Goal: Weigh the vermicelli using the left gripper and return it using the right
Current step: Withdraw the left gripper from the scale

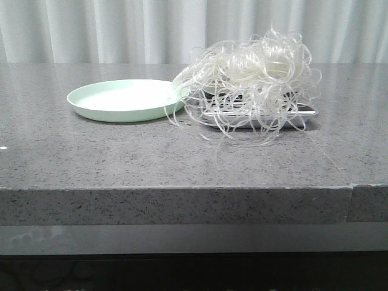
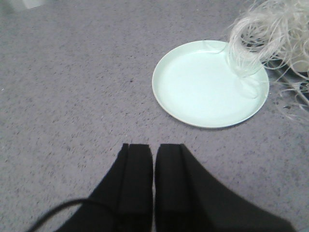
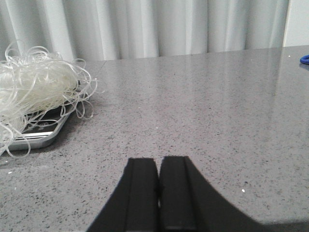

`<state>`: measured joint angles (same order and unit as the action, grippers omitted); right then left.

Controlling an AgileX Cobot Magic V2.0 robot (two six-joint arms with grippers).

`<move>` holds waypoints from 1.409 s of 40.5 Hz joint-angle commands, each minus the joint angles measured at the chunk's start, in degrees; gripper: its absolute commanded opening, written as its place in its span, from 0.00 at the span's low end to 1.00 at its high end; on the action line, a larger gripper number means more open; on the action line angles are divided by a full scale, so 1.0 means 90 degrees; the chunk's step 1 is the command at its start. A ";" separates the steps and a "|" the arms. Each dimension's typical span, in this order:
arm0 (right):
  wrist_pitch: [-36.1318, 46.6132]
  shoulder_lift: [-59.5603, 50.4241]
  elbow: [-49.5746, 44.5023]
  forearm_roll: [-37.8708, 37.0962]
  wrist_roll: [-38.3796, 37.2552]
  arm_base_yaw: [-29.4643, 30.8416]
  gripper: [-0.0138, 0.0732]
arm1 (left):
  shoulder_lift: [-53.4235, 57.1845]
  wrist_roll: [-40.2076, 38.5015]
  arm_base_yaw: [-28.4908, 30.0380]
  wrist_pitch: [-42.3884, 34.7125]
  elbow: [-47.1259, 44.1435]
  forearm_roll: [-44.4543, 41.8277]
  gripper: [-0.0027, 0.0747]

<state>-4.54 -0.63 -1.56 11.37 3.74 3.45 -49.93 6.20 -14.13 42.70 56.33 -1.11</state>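
Note:
The vermicelli (image 1: 251, 79), a fluffy heap of thin translucent white curly strands, lies on a flat silver and black scale (image 1: 306, 113) at the table's middle right. Some strands hang over the rim of the empty pale green plate (image 1: 121, 100) to its left. In the left wrist view the plate (image 2: 203, 92) lies ahead with strands of the vermicelli (image 2: 270, 29) over its edge. My left gripper (image 2: 153, 147) is shut and empty, short of the plate. My right gripper (image 3: 159, 160) is shut and empty, apart from the vermicelli (image 3: 34, 92) and scale (image 3: 43, 137). Neither gripper shows in the front view.
The grey speckled stone table (image 1: 121, 157) has its front edge near the camera, with a seam at the right (image 1: 351, 203). White curtains (image 1: 194, 30) hang behind it. A small blue thing (image 3: 304, 59) lies at the far edge in the right wrist view.

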 commanded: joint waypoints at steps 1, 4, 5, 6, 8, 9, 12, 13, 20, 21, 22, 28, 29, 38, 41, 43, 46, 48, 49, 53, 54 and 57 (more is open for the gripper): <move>0.0568 -0.0102 0.0045 0.0048 0.0006 0.0017 0.33 | 0.0751 -0.0066 0.0204 -0.0765 -0.0593 -0.0044 0.21; 0.0568 -0.0102 0.0045 0.0065 0.0006 0.0017 0.33 | 0.1413 -0.0066 0.0325 -0.0974 -0.1192 -0.0043 0.21; 0.0568 -0.0102 0.0045 0.0077 0.0006 0.0017 0.33 | 0.1653 -0.0066 0.0363 -0.1021 -0.1341 -0.0045 0.21; 0.0568 -0.0102 0.0045 0.0103 0.0006 0.0017 0.33 | 0.1833 -0.0066 0.0395 -0.1083 -0.1534 -0.0045 0.21; 0.0576 -0.0102 0.0045 0.0203 0.0006 0.0017 0.33 | 0.2248 -0.0066 0.0403 -0.1184 -0.1838 -0.0058 0.21; 0.0576 -0.0102 0.0050 0.0262 0.0006 0.0017 0.33 | 0.2426 -0.0066 0.0416 -0.1232 -0.1958 -0.0058 0.21; 0.0618 -0.0102 0.0050 0.0477 0.0006 0.0017 0.33 | 0.3059 -0.0066 0.0416 -0.1416 -0.2360 -0.0101 0.21; 0.0655 -0.0102 0.0052 0.0543 0.0006 0.0017 0.33 | 0.3279 -0.0066 0.0416 -0.1460 -0.2487 -0.0151 0.21; 0.0933 -0.0098 0.0319 0.0715 0.0006 0.0017 0.33 | 0.4341 -0.0066 0.0416 -0.1555 -0.2994 -0.0472 0.21; 0.0899 -0.0098 0.0438 0.0715 0.0006 0.0017 0.33 | 0.4445 -0.0066 0.0416 -0.1555 -0.3017 -0.0483 0.21; 0.0855 -0.0079 0.0536 0.0715 0.0006 0.0017 0.33 | 0.4510 -0.0066 0.0416 -0.1555 -0.3045 -0.0493 0.21; 0.0592 0.0449 0.1524 0.0715 0.0006 0.0017 0.33 | 0.4633 -0.0066 0.0416 -0.1570 -0.3084 -0.0493 0.21; 0.0505 0.0652 0.1701 0.0715 0.0006 0.0017 0.33 | 0.4633 -0.0066 0.0416 -0.1581 -0.3084 -0.0497 0.21; -0.0574 0.3034 0.4127 0.0790 0.0006 -0.0023 0.39 | 0.4633 -0.0066 0.0416 -0.1594 -0.3095 -0.0507 0.21; -0.0734 0.3886 0.4988 0.0798 0.0006 -0.0165 0.48 | 0.4633 -0.0066 0.0416 -0.1594 -0.3095 -0.0538 0.21; -0.0846 0.4429 0.5515 0.0798 0.0006 -0.0285 0.54 | 0.4633 -0.0066 0.0416 -0.1594 -0.3095 -0.0538 0.21; -0.1324 0.5335 0.6430 0.0798 0.0006 -0.0432 0.61 | 0.4633 -0.0066 0.0416 -0.1594 -0.3095 -0.0549 0.21; -0.1734 0.5865 0.6965 0.0798 0.0006 -0.0506 0.64 | 0.4633 -0.0066 0.0416 -0.1594 -0.3095 -0.0587 0.21; -0.1924 0.6094 0.7187 0.0798 0.0006 -0.0537 0.65 | 0.4633 -0.0066 0.0416 -0.1594 -0.3095 -0.0608 0.21; -0.2885 0.7185 0.8266 0.0912 0.0006 -0.0641 0.69 | 0.4633 -0.0066 0.0416 -0.1594 -0.3095 -0.0715 0.21; -0.3146 0.7460 0.8535 0.1009 0.0006 -0.0649 0.69 | 0.4633 -0.0066 0.0416 -0.1594 -0.3095 -0.0719 0.21; -0.3913 0.8189 0.9223 0.1305 0.0006 -0.0658 0.69 | 0.4633 -0.0066 0.0416 -0.1594 -0.3095 -0.0730 0.21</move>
<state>-35.87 68.37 74.57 20.09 3.66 -2.30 -7.61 6.17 -10.41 33.21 27.03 -7.12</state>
